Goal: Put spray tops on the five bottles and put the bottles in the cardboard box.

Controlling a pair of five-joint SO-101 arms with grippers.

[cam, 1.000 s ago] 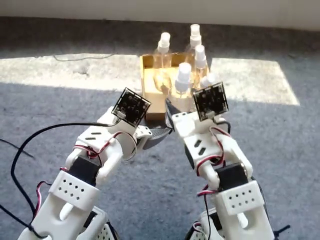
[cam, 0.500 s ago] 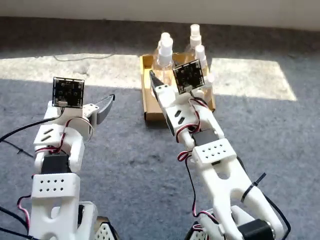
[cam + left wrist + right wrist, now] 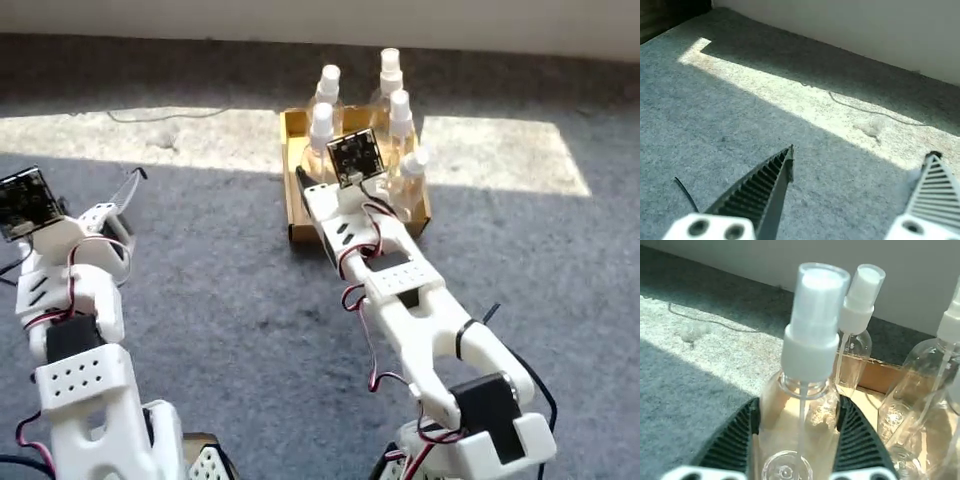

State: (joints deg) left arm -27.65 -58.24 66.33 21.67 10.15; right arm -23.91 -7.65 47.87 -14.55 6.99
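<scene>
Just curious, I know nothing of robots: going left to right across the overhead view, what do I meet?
Left pincer → held bottle in the right pincer → rightmost bottle at the cardboard box edge.

No text, number, label or sign can be read in any view. The clear plastic spray bottle (image 3: 795, 415) with a white top at the centre of the right wrist view shows no legible print. Neither does the yellow-brown cardboard box (image 3: 291, 200) at the upper middle of the high view. The black square circuit board (image 3: 355, 157) just in front of that box carries only marks too small to make out.
</scene>
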